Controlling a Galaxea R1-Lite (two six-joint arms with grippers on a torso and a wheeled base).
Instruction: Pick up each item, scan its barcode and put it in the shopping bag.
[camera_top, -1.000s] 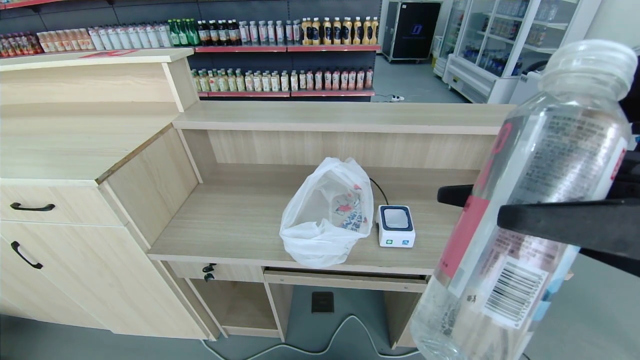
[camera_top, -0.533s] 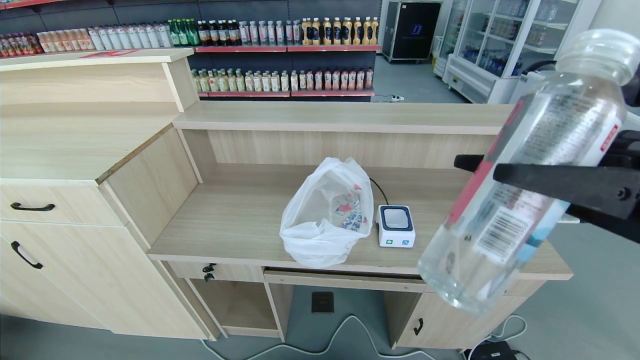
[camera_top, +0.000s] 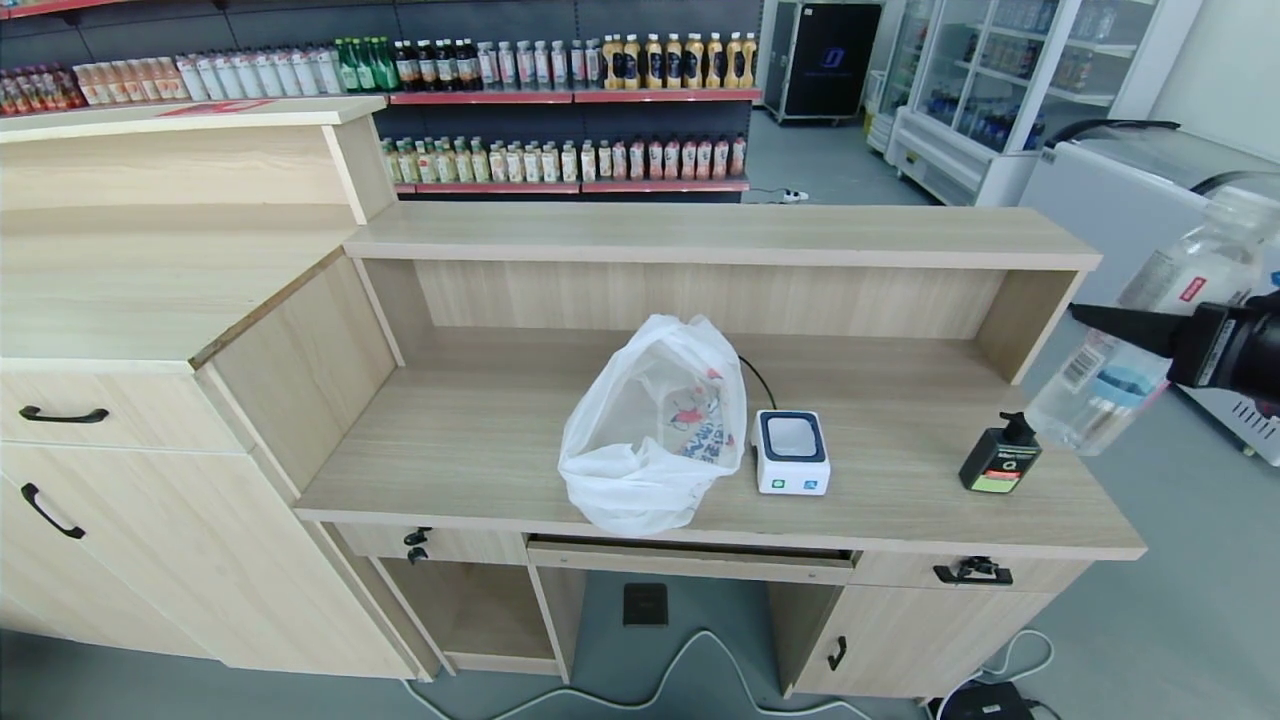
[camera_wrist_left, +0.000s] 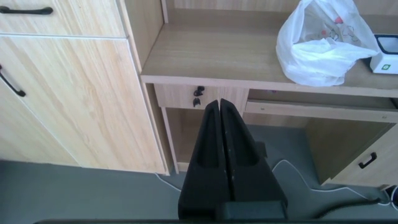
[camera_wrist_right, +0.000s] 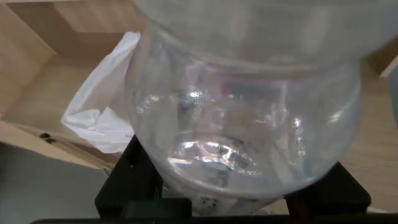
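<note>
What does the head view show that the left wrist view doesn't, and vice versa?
Head, not left wrist: clear bottle gripped in the right hand at the counter's right end, black pump bottle on the counter, drink shelves behind. Left wrist, not head: the shut left hand, above counter height. Both: shopping bag, scanner beside it, counter.

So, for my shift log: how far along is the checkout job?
Done: cannot tell what the shopping bag holds. In hand: the right hand grips a clear bottle beside the counter, away from the scanner. Left: scan and bag it, then the black bottle on the counter.
</note>
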